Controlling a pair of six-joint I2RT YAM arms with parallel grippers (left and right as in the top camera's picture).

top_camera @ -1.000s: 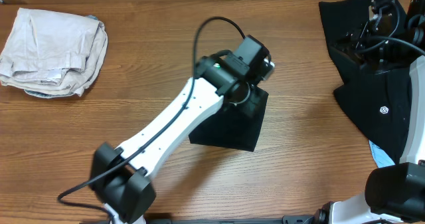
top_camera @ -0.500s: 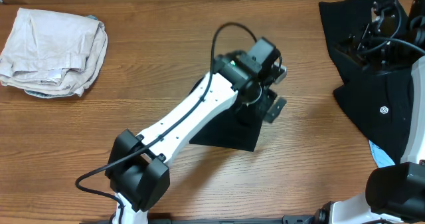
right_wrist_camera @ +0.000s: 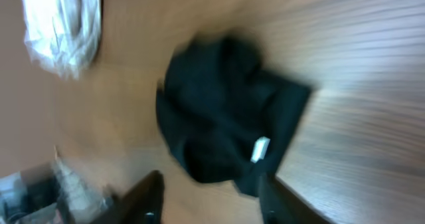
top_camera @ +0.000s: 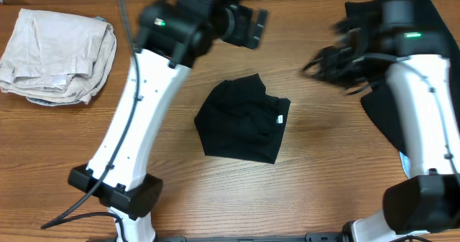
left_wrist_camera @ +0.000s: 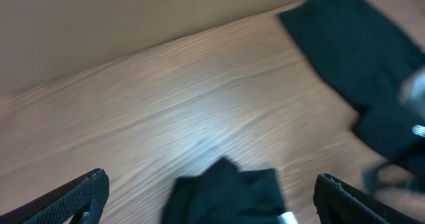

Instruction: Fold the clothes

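Note:
The black T-shirt (top_camera: 243,120) lies folded into a small bundle at the table's middle, its white neck tag (top_camera: 280,118) showing at the right side. My left gripper (top_camera: 253,28) hangs high behind it, open and empty; in the left wrist view its fingers (left_wrist_camera: 80,197) stand wide apart above the T-shirt (left_wrist_camera: 226,194). My right gripper (top_camera: 332,61), blurred by motion, is up and to the right of the bundle. In the right wrist view that gripper (right_wrist_camera: 211,179) is open with nothing in it, above the T-shirt (right_wrist_camera: 226,111) and its tag (right_wrist_camera: 260,149).
More black clothes (top_camera: 413,120) lie heaped at the table's right edge, also in the left wrist view as black clothes (left_wrist_camera: 352,44). A folded beige garment (top_camera: 57,55) sits at the back left and shows in the right wrist view as a beige garment (right_wrist_camera: 63,24). Bare wood surrounds the bundle.
My left gripper opened, let go of the folded T-shirt and rose toward the back. My right arm swung from the black pile toward the middle and its jaws parted.

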